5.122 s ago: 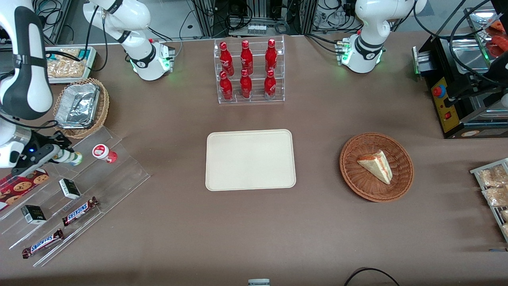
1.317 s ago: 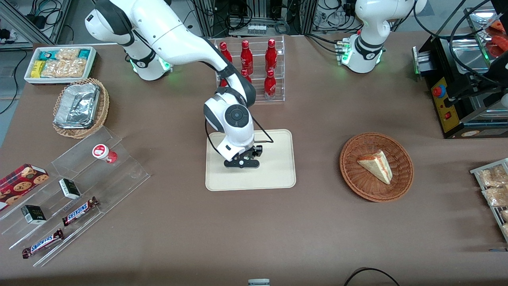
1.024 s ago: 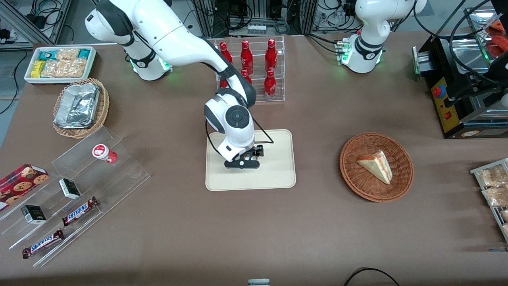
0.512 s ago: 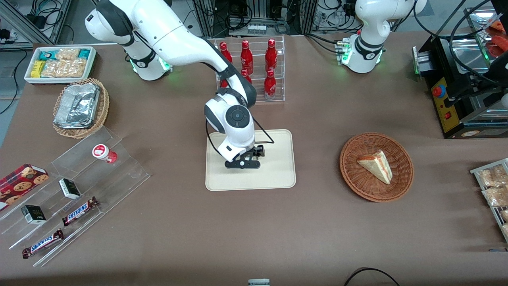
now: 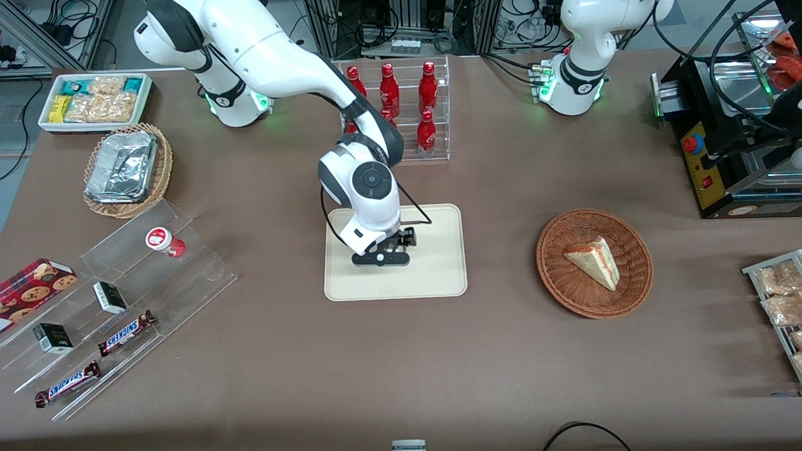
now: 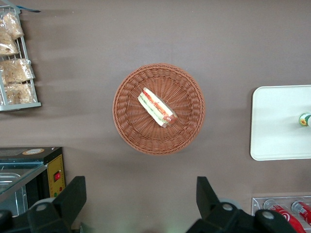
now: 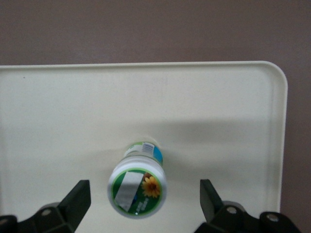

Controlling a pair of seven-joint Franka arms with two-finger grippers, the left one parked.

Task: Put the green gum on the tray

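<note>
The green gum (image 7: 138, 189) stands upright on the cream tray (image 7: 218, 107), its green-and-white lid facing the wrist camera. My right gripper (image 7: 144, 191) hangs just above it, open, with one finger (image 7: 77, 196) on each side of the bottle and a clear gap to both. In the front view the gripper (image 5: 381, 257) is over the middle of the tray (image 5: 438, 275) and hides the gum. The left wrist view shows the gum (image 6: 305, 119) on the tray (image 6: 277, 121).
A red-lidded gum bottle (image 5: 164, 241) sits on the clear stepped stand (image 5: 188, 275) with snack bars, toward the working arm's end. A rack of red bottles (image 5: 393, 113) stands farther from the camera than the tray. A wicker basket (image 5: 633, 294) holds a sandwich.
Five seconds ago my gripper held the green gum at the stepped stand; now it is over the tray with the gum standing free. In the last second the wrist shifted only slightly.
</note>
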